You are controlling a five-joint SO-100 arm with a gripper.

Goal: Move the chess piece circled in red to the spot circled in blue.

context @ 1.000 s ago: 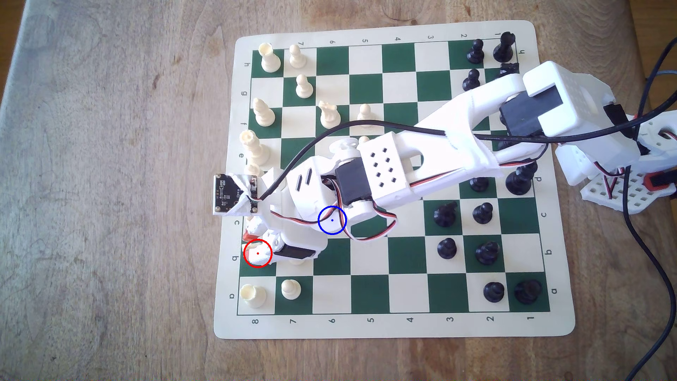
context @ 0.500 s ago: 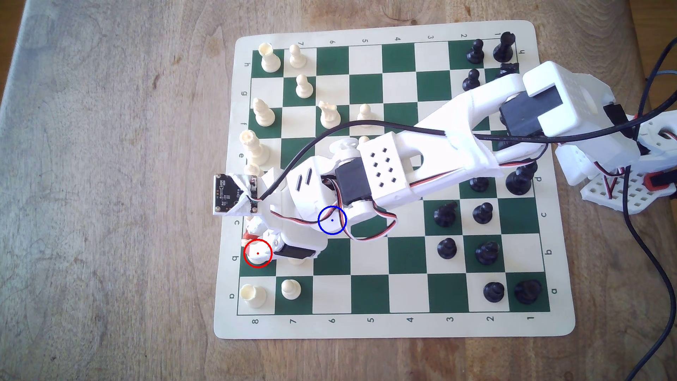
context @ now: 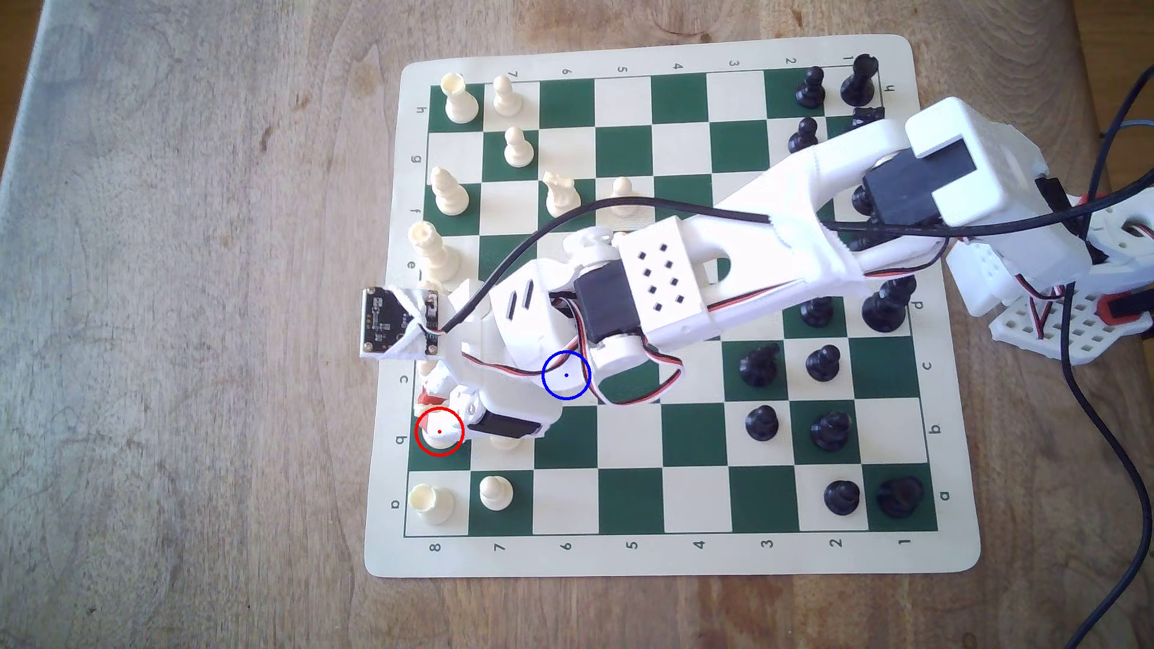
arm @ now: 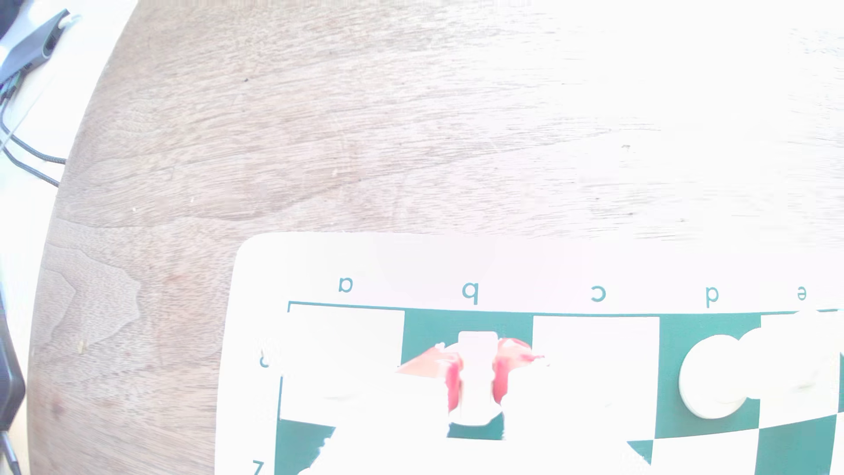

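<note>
Hand on knight at b8, board on desk.
Exterior view: arm [context: 718, 274] reaches across board [context: 924, 555] from that view's right; hand [context: 437, 415] sits over the green b8 square, knight [context: 439, 437] mostly hidden inside the red ring; blue-ringed spot [context: 566, 375] at c6 is covered by the arm. Wrist view, overexposed: red-padded fingers [arm: 453, 386] press both sides of knight [arm: 477, 379], hand closed on it, over b8.

a worn wooden bench [context: 187, 312] carries a cream and green chess mat [context: 687, 555] lying flat toward the exterior view's right, with black cables [context: 1111, 449] trailing across the wood just beside it
</note>
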